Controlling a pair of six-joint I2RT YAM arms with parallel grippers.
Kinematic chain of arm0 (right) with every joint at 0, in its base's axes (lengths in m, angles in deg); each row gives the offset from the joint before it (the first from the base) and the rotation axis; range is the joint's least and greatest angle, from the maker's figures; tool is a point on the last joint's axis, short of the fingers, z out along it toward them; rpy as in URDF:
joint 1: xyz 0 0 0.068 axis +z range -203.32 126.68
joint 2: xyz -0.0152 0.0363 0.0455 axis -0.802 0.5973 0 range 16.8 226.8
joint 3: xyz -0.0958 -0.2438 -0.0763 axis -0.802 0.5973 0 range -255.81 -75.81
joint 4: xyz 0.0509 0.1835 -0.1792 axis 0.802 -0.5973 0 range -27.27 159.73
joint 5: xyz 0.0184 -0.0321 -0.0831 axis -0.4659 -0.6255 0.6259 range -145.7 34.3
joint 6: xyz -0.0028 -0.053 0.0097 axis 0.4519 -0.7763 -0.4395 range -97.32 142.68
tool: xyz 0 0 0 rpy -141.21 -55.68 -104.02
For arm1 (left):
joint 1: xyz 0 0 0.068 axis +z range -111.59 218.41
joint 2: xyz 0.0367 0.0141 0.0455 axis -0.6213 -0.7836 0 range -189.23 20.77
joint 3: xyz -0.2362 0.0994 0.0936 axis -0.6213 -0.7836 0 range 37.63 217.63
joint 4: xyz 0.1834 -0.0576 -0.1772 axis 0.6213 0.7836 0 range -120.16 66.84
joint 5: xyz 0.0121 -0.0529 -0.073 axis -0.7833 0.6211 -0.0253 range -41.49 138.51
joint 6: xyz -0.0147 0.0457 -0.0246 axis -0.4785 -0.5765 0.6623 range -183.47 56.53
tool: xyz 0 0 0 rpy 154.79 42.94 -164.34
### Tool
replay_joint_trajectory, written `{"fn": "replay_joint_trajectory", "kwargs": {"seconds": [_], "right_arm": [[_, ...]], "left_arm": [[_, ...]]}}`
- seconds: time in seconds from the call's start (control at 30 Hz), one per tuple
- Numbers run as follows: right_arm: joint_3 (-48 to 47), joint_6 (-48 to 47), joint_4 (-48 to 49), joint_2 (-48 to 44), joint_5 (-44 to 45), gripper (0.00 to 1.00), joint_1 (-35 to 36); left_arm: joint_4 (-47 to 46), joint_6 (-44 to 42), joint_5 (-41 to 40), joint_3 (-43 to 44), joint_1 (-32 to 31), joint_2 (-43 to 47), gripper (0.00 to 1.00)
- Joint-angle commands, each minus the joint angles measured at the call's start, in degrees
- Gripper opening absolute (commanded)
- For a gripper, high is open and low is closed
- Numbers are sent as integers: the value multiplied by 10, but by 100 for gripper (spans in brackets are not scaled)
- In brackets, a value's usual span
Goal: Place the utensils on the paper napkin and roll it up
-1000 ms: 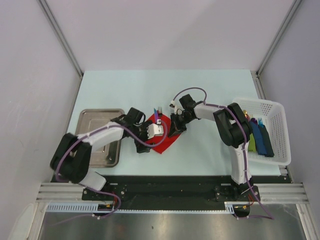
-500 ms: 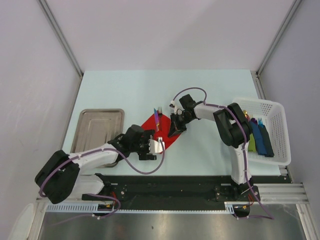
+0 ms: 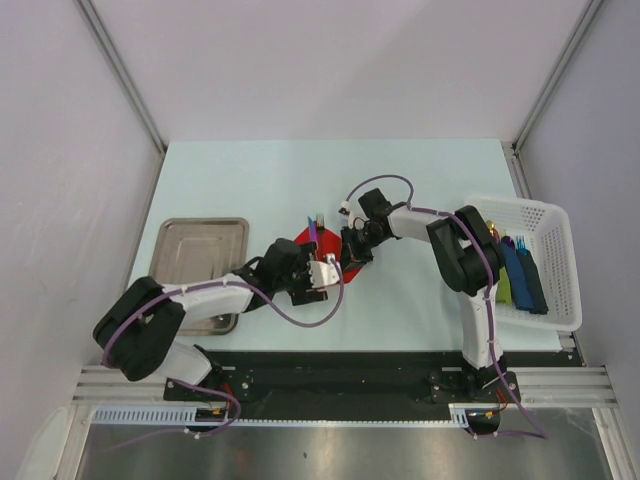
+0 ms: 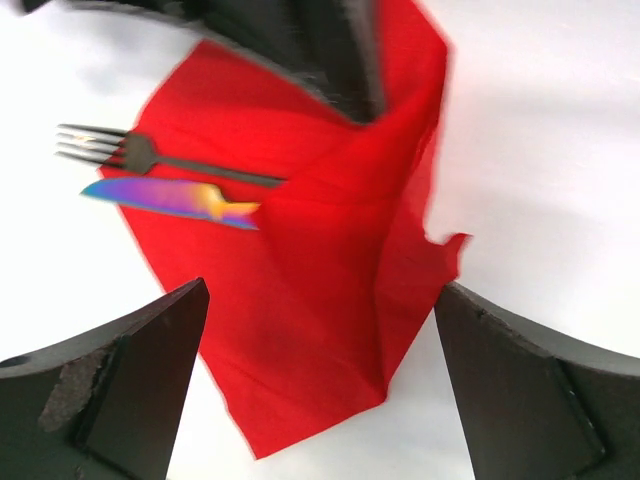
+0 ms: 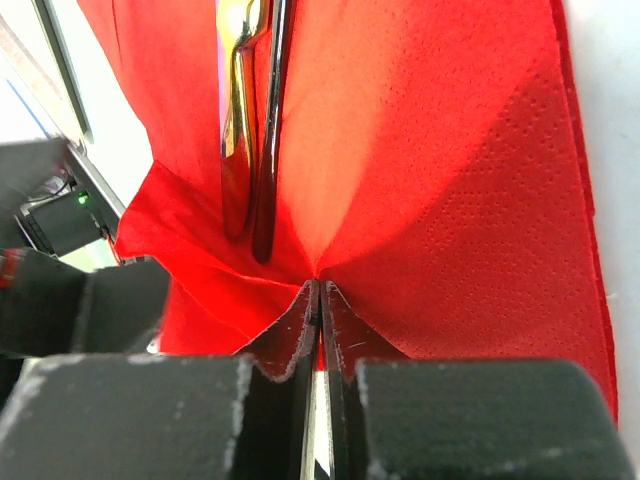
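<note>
A pale bench [image 3: 420,190] seen from above, walled by plain panels on its left, far and right sides, with both arm bases along the near edge. The paper napkin [image 4: 340,250], bright red, lies near the middle of the bench. It sits well apart from every edge, with open bench surface behind it toward the far wall.

One side of the napkin is raised beside the utensils [image 5: 272,110]. A dark fork [image 4: 140,153] and a rainbow-tinted knife [image 4: 165,195] lie side by side, and their tips stick out past the napkin's edge.

The left end effector [image 4: 320,295] hangs over the near part of the napkin with its fingers wide apart, holding nothing. The right end effector [image 5: 320,300] has its fingers pressed together, pinching a raised fold of the red paper just beside the utensil handles.

At the left of the bench is a shallow metal tray [image 3: 190,240]. Its visible part holds nothing, and the left arm crosses its near right corner.

At the right edge stands a white lattice basket [image 3: 545,215]. It holds blue rolled bundles [image 3: 524,275] and a green one [image 3: 504,290], lying lengthwise.
</note>
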Motion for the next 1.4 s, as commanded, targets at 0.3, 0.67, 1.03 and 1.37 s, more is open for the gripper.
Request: {"fn": "replay_joint_trajectory", "kwargs": {"seconds": [0.3,0.67,1.03,1.37], "right_arm": [[-26,-32,-23,6,75,17,-17],[-3,-36,-35,-57,46,25,-27],[23,8,11,-108,-19,21,-27],[41,75,78,-71,-70,12,-12]], "left_arm": [[156,89,124,146,87,-89,95],[202,99,136,202,100,-135,76],[235,109,121,235,103,-162,66],[245,126,111,251,109,-178,64]]}}
